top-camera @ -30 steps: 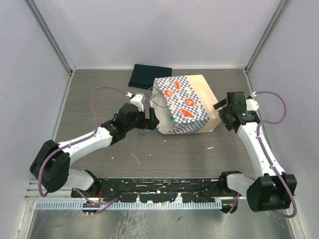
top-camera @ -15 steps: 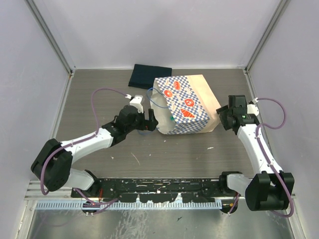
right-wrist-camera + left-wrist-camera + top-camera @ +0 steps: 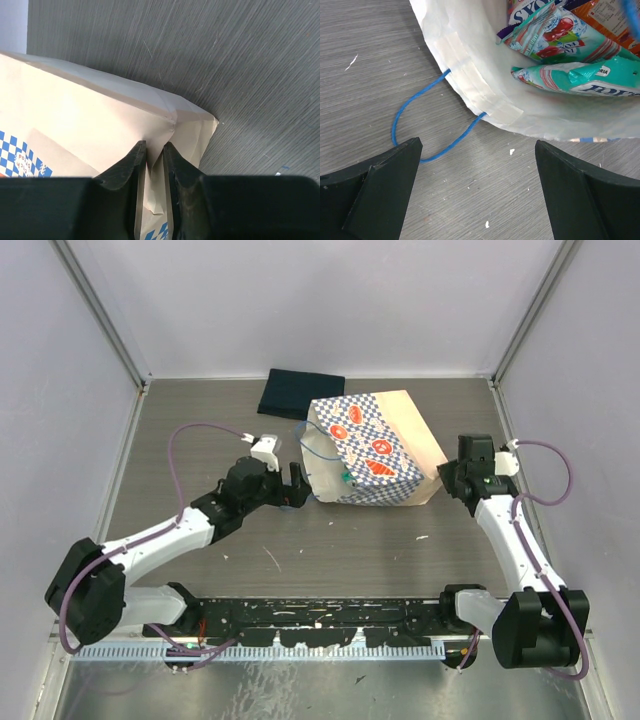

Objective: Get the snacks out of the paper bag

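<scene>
The paper bag (image 3: 372, 445), blue-and-white checkered with orange-red marks, lies on its side mid-table with its mouth to the left. My left gripper (image 3: 297, 483) stands open just outside that mouth. In the left wrist view the left gripper (image 3: 477, 160) hovers over bare table, with the bag's cream-white inside (image 3: 485, 75) ahead. Snacks show inside the bag: a teal pouch (image 3: 580, 75), another teal one (image 3: 545, 32) and an orange one (image 3: 602, 20). My right gripper (image 3: 446, 480) is at the bag's bottom end. In the right wrist view the right gripper (image 3: 155, 150) pinches a paper fold of the bag (image 3: 90, 115).
A dark navy folded cloth (image 3: 300, 392) lies behind the bag near the back wall. One blue cord handle (image 3: 415, 107) loops over the table by my left fingers. Pale walls close in the table on three sides.
My right gripper has closed onto the fold at the bag's bottom, and that end has shifted slightly. My left arm has drawn back a little from the mouth, still open.
</scene>
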Tool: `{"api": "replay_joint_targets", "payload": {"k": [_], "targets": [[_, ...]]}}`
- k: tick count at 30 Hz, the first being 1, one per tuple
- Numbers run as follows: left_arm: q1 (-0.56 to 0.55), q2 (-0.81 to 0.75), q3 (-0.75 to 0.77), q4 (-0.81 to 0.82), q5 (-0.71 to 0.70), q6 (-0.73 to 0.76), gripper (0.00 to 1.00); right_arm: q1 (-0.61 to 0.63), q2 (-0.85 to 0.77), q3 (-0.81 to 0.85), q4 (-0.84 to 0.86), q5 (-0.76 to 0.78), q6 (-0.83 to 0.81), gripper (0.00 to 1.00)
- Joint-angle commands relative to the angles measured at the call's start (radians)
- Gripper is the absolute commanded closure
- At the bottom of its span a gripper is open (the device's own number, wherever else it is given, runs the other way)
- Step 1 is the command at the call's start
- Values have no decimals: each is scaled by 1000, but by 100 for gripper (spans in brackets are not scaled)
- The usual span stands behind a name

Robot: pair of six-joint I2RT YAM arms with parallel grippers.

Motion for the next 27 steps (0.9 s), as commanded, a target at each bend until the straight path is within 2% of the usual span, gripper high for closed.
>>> {"api": "replay_joint_targets", "payload": {"k": [1,10,21,27], "targets": [[-4,-8,9,38,13,-1,2,-4,9,35,57,76,-8,79],[-3,167,110,97,86,-34,2,-4,96,125,96,180,-30,81],[-4,365,237,231,191,-63,2,-4,132,254,120,268,-146,81],[-3,590,379,286,212,-100,2,-7,112,275,127,324,-194,80]]}}
